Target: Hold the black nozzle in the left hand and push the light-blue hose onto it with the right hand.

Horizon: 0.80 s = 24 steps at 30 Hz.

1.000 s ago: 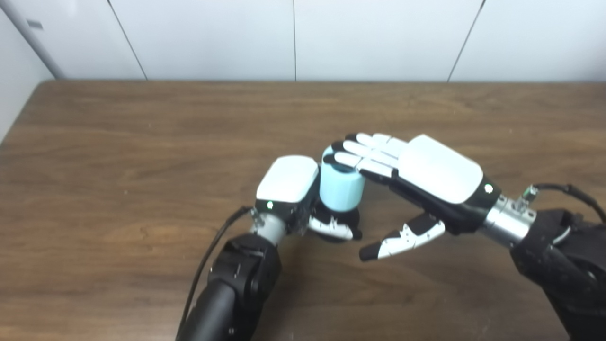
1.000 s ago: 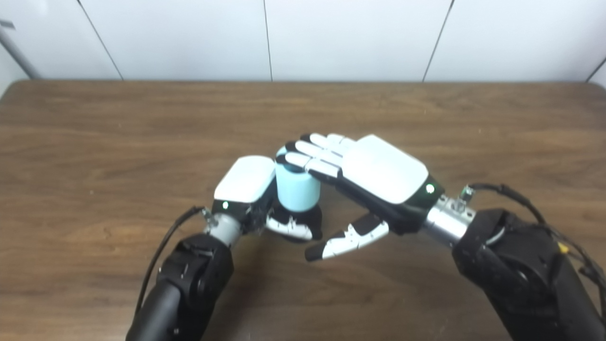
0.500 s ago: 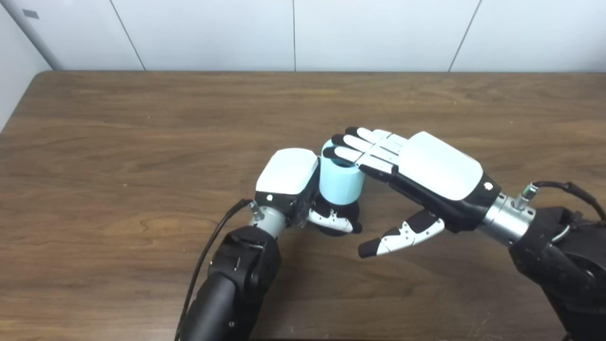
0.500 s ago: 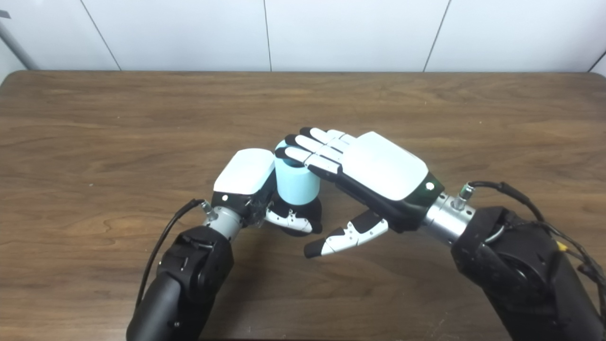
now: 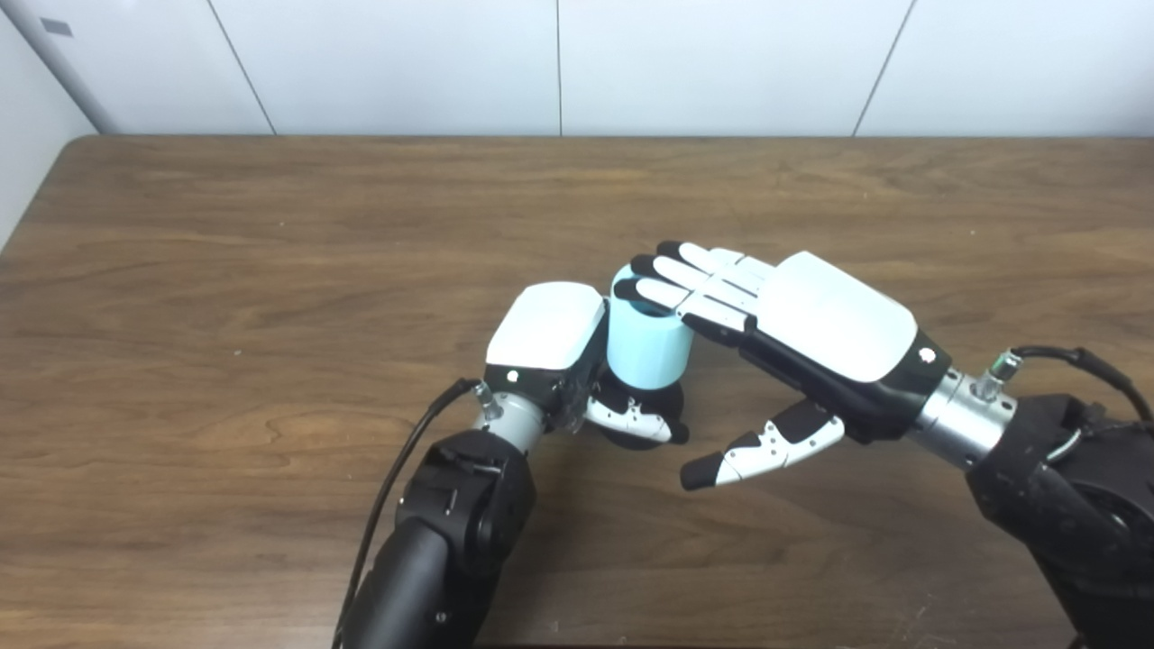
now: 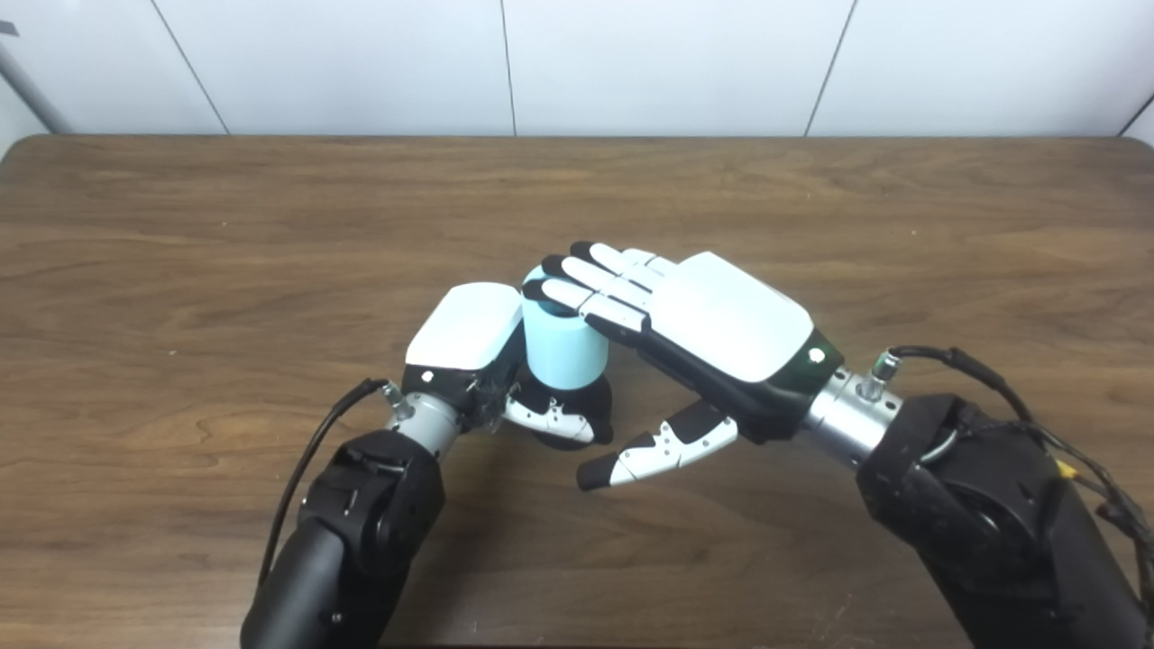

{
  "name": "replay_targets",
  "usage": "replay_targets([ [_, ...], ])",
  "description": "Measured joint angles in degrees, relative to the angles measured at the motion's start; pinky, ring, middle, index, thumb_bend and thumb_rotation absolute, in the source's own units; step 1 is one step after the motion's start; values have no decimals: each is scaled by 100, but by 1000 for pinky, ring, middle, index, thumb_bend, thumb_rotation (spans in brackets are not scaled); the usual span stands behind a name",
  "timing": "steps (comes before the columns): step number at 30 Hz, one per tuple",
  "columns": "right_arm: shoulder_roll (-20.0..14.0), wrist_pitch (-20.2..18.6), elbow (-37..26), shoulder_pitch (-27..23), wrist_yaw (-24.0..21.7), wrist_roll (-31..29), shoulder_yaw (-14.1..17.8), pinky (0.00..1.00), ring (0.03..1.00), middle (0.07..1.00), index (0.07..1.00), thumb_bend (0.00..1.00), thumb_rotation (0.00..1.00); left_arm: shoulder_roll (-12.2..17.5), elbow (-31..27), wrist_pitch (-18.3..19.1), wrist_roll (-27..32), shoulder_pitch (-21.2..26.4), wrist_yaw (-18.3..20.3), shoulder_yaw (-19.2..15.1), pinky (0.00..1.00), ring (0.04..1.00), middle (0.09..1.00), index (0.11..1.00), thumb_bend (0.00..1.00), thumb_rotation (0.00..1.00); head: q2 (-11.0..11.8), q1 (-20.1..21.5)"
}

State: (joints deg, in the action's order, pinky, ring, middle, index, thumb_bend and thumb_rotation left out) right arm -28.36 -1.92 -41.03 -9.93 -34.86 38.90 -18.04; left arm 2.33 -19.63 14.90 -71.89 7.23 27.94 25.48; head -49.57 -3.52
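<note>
While left hand [image 5: 552, 347] grips black nozzle [image 5: 642, 416], light-blue hose [image 5: 647, 344] upright, unlabelled, right hand [image 5: 816, 333] flat atop.

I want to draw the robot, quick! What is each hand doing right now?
Left hand: shut on the black nozzle, under the light-blue hose.
Right hand: open, fingers flat on the hose's top.
</note>
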Motion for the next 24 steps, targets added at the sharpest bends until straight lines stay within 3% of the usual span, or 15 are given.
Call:
replay_targets([
  [24,0,2,7,-15,103,182,-135,933,976,942,904,610,892,9,-21,10,-2,0,37,3,844,678,527,464,521,0,-18,9],
])
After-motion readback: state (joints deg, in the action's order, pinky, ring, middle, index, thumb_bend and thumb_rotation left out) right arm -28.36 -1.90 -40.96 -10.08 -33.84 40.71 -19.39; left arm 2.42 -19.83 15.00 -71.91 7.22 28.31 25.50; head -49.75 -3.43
